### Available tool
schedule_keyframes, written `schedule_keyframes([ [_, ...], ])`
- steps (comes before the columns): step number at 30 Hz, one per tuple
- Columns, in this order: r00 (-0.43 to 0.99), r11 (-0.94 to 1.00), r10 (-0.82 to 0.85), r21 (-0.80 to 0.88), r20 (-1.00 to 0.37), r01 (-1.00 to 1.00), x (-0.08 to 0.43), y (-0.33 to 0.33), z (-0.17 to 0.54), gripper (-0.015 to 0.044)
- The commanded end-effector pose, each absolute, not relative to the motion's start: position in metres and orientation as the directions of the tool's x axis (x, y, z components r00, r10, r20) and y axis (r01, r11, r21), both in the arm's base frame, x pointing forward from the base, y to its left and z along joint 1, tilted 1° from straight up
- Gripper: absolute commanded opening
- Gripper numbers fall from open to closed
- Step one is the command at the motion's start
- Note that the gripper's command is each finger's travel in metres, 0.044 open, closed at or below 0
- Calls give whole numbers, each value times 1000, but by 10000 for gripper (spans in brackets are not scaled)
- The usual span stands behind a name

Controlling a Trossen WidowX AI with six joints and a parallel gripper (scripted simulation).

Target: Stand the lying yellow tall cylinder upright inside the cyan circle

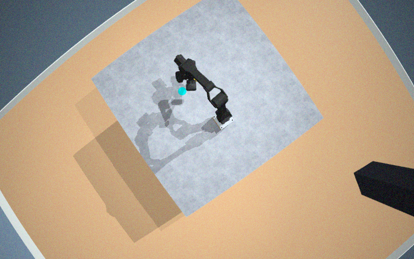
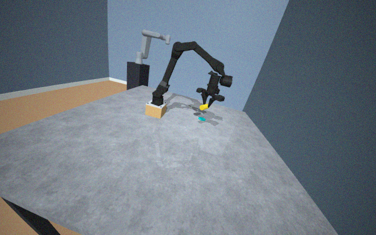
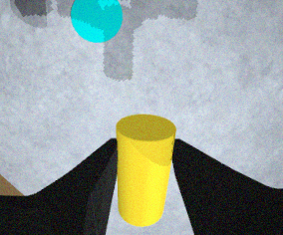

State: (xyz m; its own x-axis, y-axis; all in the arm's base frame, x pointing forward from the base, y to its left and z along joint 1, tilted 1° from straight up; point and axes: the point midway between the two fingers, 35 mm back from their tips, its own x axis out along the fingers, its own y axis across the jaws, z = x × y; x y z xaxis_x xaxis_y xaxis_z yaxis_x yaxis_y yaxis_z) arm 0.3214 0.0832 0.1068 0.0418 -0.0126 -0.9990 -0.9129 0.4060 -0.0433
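A grey tabletop [image 2: 154,163] carries a black arm whose fingers pinch the yellow cylinder [image 3: 144,169], lifted off the surface. The cylinder's long axis runs forward between the fingers, tilted, not upright. The cyan circle [image 3: 97,14] lies ahead and left. Only the exterior view shows the lift; the top view hides the cylinder.

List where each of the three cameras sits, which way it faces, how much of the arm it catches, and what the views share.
Top: high overhead, looking down on the grey table; the whole arm shows from above.
Exterior: above the table's near corner, facing the arm side-on; base to gripper shows.
Wrist: on the gripper, looking along the fingers at the table; only the fingers show, clamping the yellow cylinder.
Shared: the cyan circle appears in all three views.
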Motion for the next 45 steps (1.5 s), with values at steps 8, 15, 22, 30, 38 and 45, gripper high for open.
schedule_keyframes([
  [8,41,349,-2,-40,-999,-936,321,115,109,105],
  [15,42,310,2,-39,-999,-950,319,136,110,105],
  [22,42,271,6,-38,-999,-962,316,157,111,105],
  [30,41,230,11,-38,-999,-972,311,178,112,105],
  [38,45,235,26,-37,-999,-971,312,181,110,105],
  [45,56,264,73,-35,-996,-964,318,184,104,105],
])
